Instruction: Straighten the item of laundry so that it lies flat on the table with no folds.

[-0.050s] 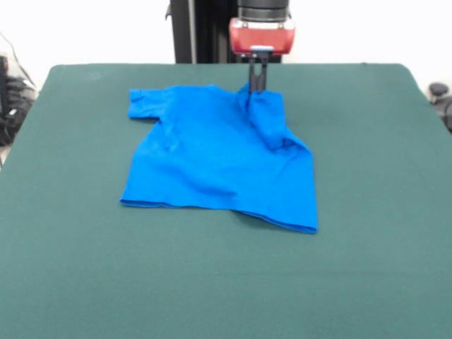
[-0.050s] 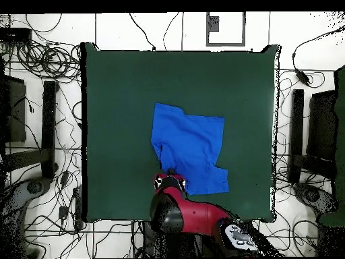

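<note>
front view, left to right: cables (image 1: 13, 99) at the left edge beside the table (image 1: 70, 268), a wide dark green felt surface with rounded corners. on its far half, slightly left of centre, lies the t-shirt (image 1: 212, 162), bright blue. its left sleeve (image 1: 145, 104) is spread flat and the near hem runs roughly straight, dipping toward the right corner. the right shoulder is gathered into a raised fold that climbs to the gripper (image 1: 257, 86). the gripper's two dark fingers (image 1: 252, 76) hang straight down from the red wrist block (image 1: 261, 35), drawn close together with only a thin slit between them, and their tips pinch the top of that fold. behind them stands the black pedestal (image 1: 194, 32) against a white wall.

overhead view, left to right: tangled cables (image 2: 40, 54) on a white tiled floor (image 2: 121, 30), a black stand (image 2: 48, 128), then the green table with the shirt near the middle, the red arm (image 2: 189, 214) reaching in from the bottom edge, and more dark equipment (image 2: 322, 128) to the right.
</note>
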Controlling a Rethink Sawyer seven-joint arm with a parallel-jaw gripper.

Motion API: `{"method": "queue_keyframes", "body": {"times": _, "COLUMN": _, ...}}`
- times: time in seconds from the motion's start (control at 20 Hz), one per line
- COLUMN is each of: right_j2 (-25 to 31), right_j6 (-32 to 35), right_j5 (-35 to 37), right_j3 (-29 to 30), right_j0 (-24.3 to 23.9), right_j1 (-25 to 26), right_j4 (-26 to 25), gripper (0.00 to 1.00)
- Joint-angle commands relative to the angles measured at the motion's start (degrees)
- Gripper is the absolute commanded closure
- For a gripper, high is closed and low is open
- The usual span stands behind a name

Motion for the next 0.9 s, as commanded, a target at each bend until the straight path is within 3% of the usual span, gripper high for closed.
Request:
{"method": "queue_keyframes", "body": {"times": 0.05, "right_j2": 4.0, "right_j6": 6.8, "right_j5": 1.3, "right_j3": -4.2, "right_j0": 0.1, "right_j1": 6.6, "right_j4": -2.7, "gripper": 1.00}}
{"method": "queue_keyframes", "body": {"times": 0.65, "right_j2": 2.5, "right_j6": 7.8, "right_j5": -3.1, "right_j3": -8.1, "right_j0": 1.4, "right_j1": 12.1, "right_j4": -3.5, "gripper": 1.00}}
{"method": "queue_keyframes", "body": {"times": 0.9, "right_j2": 3.1, "right_j6": 5.3, "right_j5": -0.2, "right_j3": -8.5, "right_j0": -2.3, "right_j1": 10.4, "right_j4": -6.8, "gripper": 1.00}}
